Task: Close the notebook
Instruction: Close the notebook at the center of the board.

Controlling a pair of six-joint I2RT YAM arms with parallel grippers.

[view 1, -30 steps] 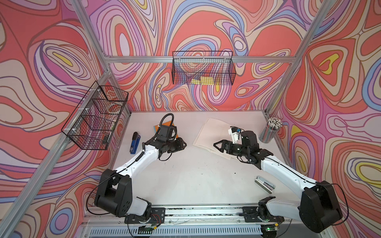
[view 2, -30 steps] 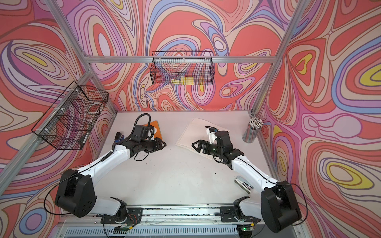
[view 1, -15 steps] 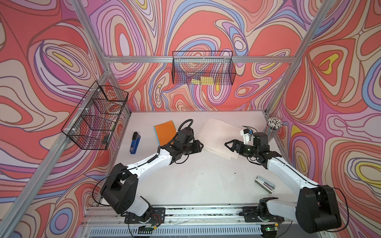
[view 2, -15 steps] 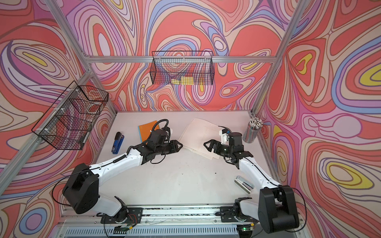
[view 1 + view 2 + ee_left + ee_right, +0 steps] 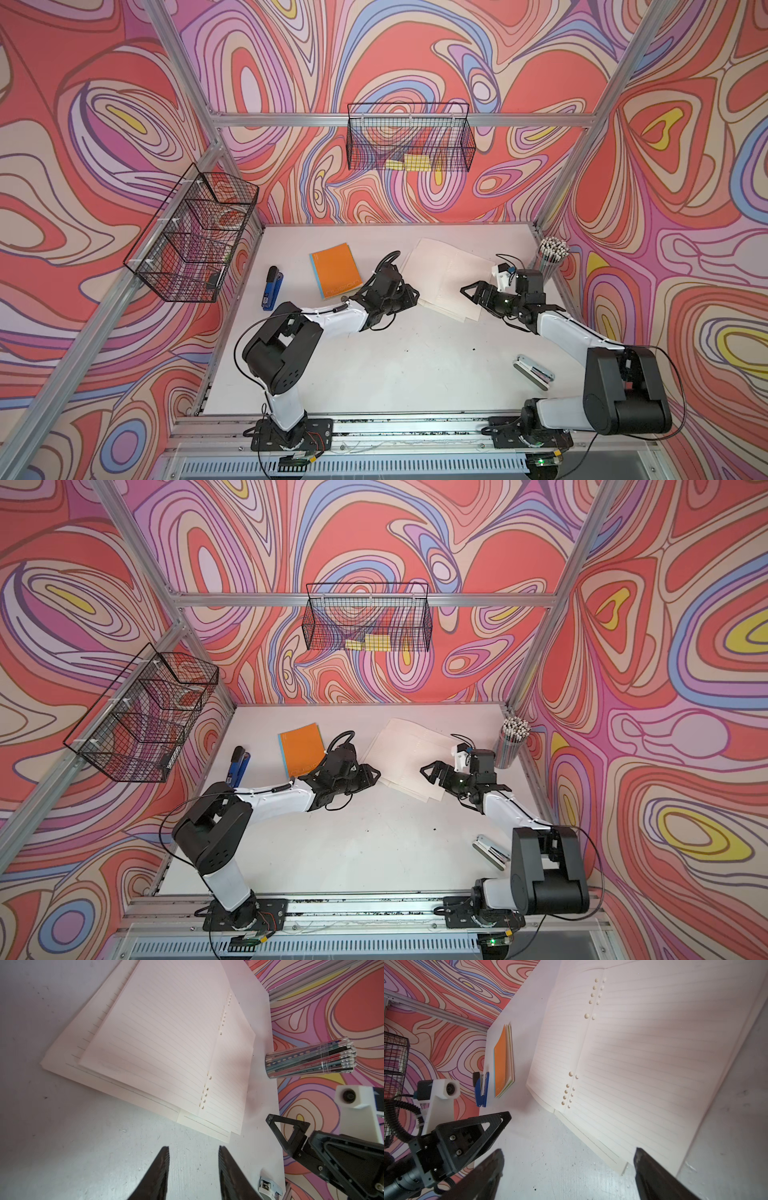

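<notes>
Dial is read on a top view: 12 o'clock is the back wall, the centre is mid tabletop (image 5: 395,365).

The tabletop is seen white and scuffed. Two wire baskets are hung on the walls. The back basket (image 5: 409,137) is at 12 o'clock, with yellow pads (image 5: 411,162) lying in it. The side basket (image 5: 191,237) is at 9 o'clock.

An open notebook with ruled pages (image 5: 446,278) is spread at 1 o'clock. Punched holes are visible and the pages are fanned out of line.

A second notebook (image 5: 334,270) is found at 11 o'clock, flat on the tabletop, closed with its orange cover up. In the right wrist view its page edges are seen slightly fanned. It is touched by neither arm.

The left end effector (image 5: 193,1148) is held between the two notebooks, at the open one's 8 o'clock. Its fingers are seen apart with nothing between them. Bare tabletop shows under the tips, just short of the paper.

The right end effector (image 5: 568,1150) is placed at the open notebook's 4 o'clock, facing the left one. Its fingers are spread wide and nothing is gripped. The paper is not touched.

The pencil cup (image 5: 552,259) is stood upright at 2 o'clock, by the corner post.

The blue stapler (image 5: 272,286) is laid at the orange notebook's 9 o'clock, apart from it.

The silver stapler (image 5: 533,371) is laid at 4 o'clock, near the right arm.
</notes>
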